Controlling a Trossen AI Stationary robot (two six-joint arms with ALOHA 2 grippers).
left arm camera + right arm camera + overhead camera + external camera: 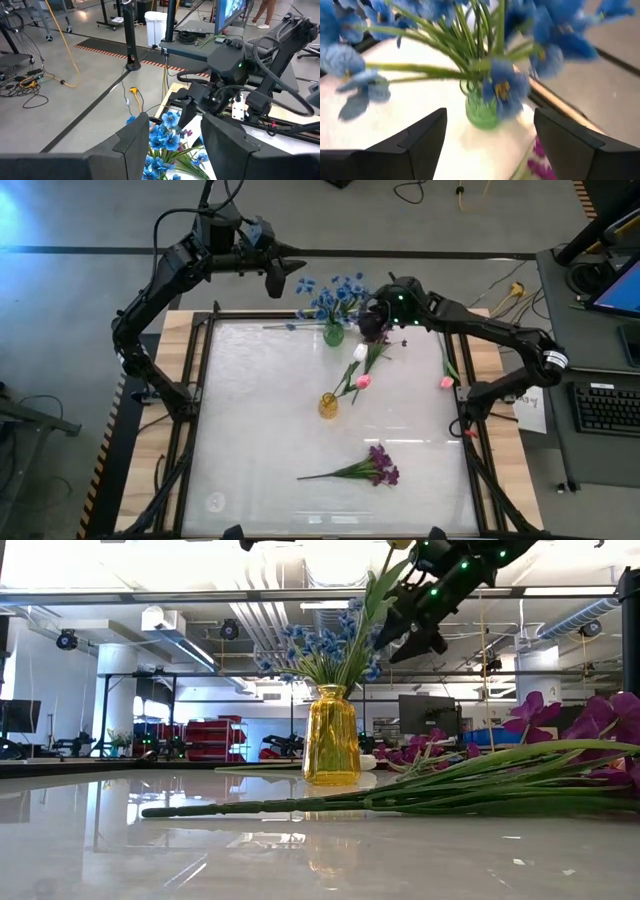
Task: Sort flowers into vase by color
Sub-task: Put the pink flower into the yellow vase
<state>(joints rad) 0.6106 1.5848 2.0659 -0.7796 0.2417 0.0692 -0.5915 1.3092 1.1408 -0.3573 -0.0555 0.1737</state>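
Standing on the table (250, 430), blue flowers (335, 292) fill the green vase (333, 334); right end effector (372, 326) beside it gapes wide, empty. Next: purple sprig (372, 468) near the front needs grasping.

My table (250, 430) is a pale, glossy sheet in a black frame, wooden edging along both sides. Landmark: the yellow vase (328, 405) near the middle, standing upright. Beyond it, toward the far edge, the green vase (333, 334) stands with blue flowers (335, 293) in it. Out of the yellow vase, toward the right-arm side, pink and white buds (361, 366) lean. Further that way, a lone pink bud (446, 381) lies by the frame. Nearer the front edge, a purple sprig (372, 468) lies flat.
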